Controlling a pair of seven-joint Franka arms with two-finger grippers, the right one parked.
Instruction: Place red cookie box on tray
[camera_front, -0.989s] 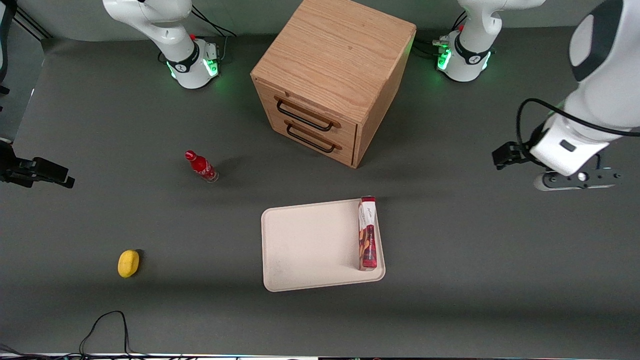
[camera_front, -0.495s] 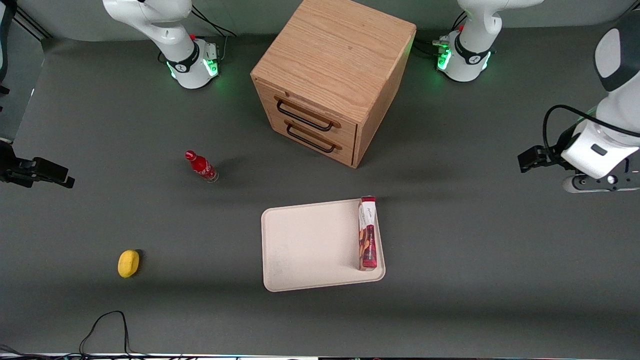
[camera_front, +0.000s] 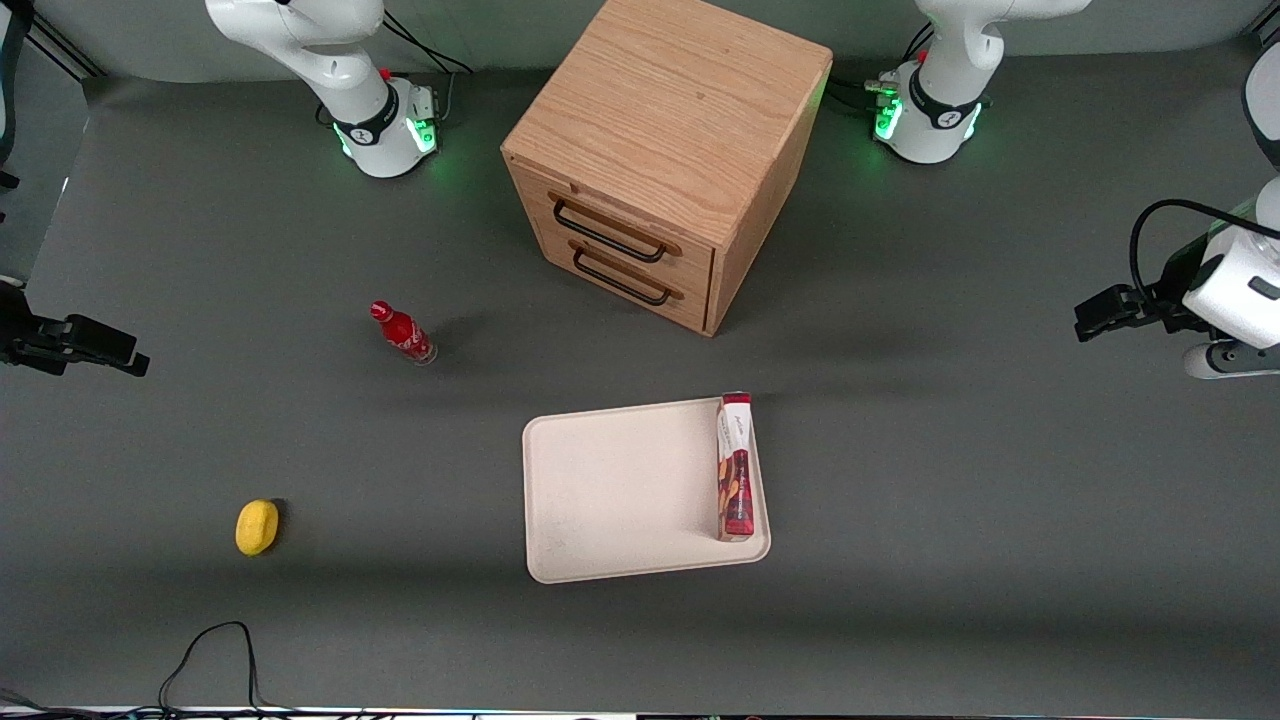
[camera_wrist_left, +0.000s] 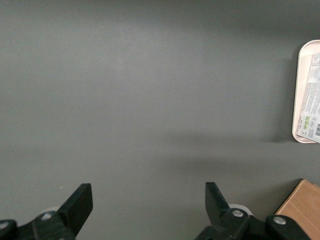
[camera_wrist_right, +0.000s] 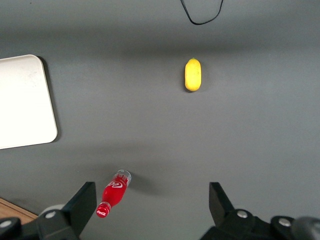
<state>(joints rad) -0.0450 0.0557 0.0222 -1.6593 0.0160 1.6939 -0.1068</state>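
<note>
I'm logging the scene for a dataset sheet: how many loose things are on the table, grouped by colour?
Red: 2, the box lying on the tray and the bottle.
Cream: 1, the tray.
Yellow: 1, the lemon.
Wood: 1, the cabinet.
Total: 5.
The claw hangs open over bare table at the working arm's end, holding nothing.

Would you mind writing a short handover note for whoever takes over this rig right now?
Gripper: open and empty, raised over bare table toward the working arm's end, well clear of the tray.
Red cookie box: lying on the tray, lengthwise along the rim on the working arm's side; nothing touches it.
Done: the box is on the tray and released.
Left: nothing obvious for the placement; perhaps check that the box sits fully inside the rim, since it lies right at that edge.
Also on the table: wooden drawer cabinet, small red bottle and yellow lemon, all clear of the tray.
</note>
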